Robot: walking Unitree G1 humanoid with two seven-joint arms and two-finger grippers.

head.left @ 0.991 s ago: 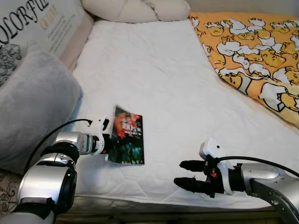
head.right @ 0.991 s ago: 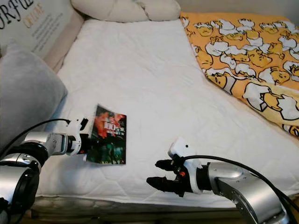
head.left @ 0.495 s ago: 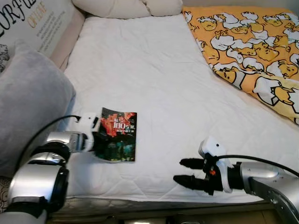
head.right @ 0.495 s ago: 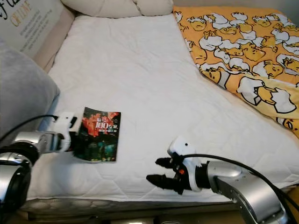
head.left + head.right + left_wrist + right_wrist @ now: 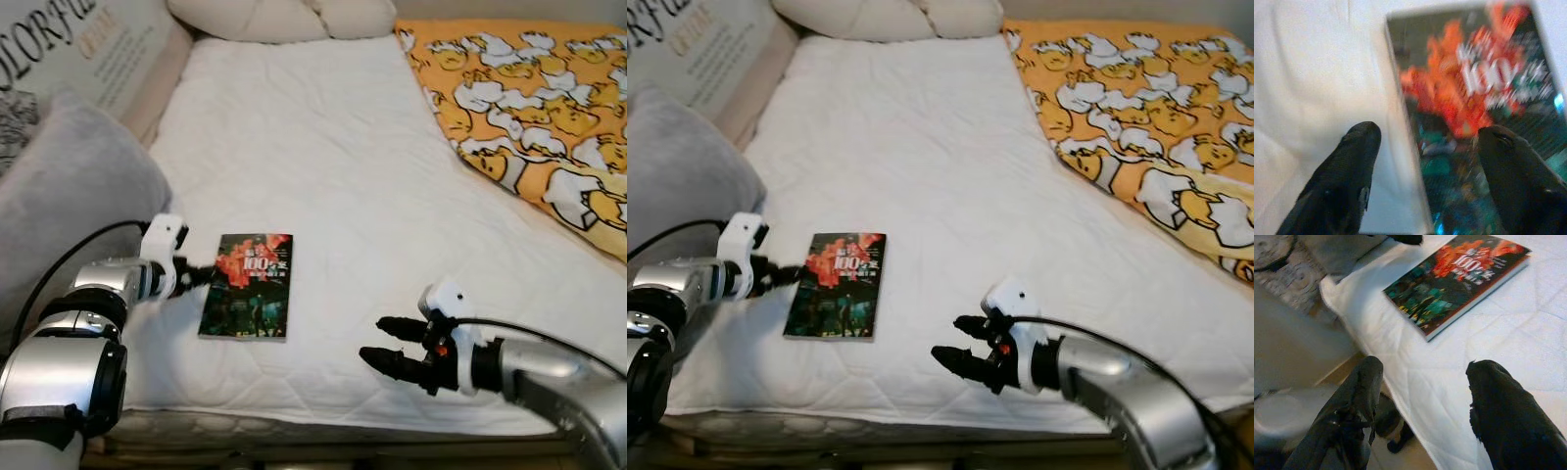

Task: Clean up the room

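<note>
A dark paperback book with an orange-red cover lies flat on the white bed sheet, near the front left. My left gripper is at the book's left edge, open. In the left wrist view its fingertips straddle the edge of the book without clamping it. My right gripper hovers over the bed's front edge, right of the book, open and holding nothing. The right wrist view looks past the fingers at the book.
A big grey pillow lies left of my left arm. An orange blanket with duck prints covers the bed's right side. Cream pillows sit at the head. The mattress's front edge drops to the floor.
The book was held tilted in my left gripper; now it lies flat and the gripper has let go and drawn back to its left edge. The camera has shifted a little.
</note>
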